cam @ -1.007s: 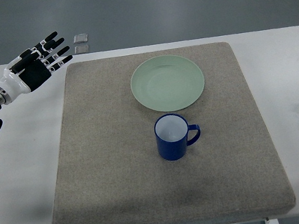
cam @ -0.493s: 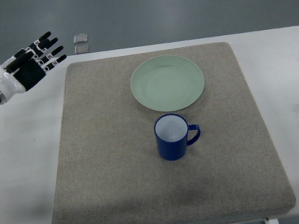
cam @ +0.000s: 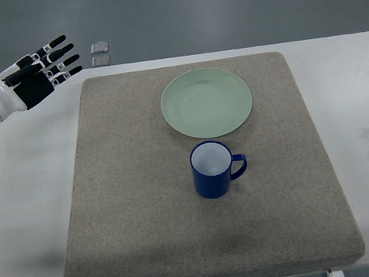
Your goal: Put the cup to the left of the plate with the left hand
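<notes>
One blue cup [cam: 212, 170] stands upright on the grey mat [cam: 133, 210], handle pointing right, white inside, just below the pale green plate [cam: 206, 102] and apart from it. Mat lies on a white table [cam: 20, 207]. Far left corner: left hand [cam: 31, 78] above the table, well apart from the cup, fingers [cam: 60, 62] spread straight, holding nothing. Two small squares [cam: 100, 53] beyond the table edge.
</notes>
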`<state>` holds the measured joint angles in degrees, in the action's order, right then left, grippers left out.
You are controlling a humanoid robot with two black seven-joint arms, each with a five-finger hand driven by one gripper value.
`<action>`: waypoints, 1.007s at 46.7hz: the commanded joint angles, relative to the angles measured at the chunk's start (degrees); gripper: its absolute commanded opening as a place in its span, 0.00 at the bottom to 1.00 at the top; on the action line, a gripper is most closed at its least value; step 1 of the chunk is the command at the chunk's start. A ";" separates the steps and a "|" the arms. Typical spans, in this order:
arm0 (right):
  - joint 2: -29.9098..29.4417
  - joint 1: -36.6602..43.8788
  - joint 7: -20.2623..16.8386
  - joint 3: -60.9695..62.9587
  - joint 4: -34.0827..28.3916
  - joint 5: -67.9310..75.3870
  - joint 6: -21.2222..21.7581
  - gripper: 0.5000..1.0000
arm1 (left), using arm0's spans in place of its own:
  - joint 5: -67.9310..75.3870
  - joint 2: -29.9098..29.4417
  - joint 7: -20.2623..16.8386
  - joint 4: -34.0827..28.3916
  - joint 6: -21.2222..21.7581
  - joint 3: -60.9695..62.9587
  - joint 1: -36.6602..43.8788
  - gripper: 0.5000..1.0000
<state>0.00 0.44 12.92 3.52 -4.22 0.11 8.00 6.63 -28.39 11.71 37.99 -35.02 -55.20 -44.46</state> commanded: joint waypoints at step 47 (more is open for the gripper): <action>0.00 0.00 0.00 0.00 0.00 -0.02 0.00 0.86 | 23.96 -4.74 -16.28 16.41 0.02 -0.08 9.12 1.00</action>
<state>0.00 0.44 12.92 3.52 -4.22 0.11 8.00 30.49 -33.06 -4.52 52.36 -34.99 -55.28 -35.92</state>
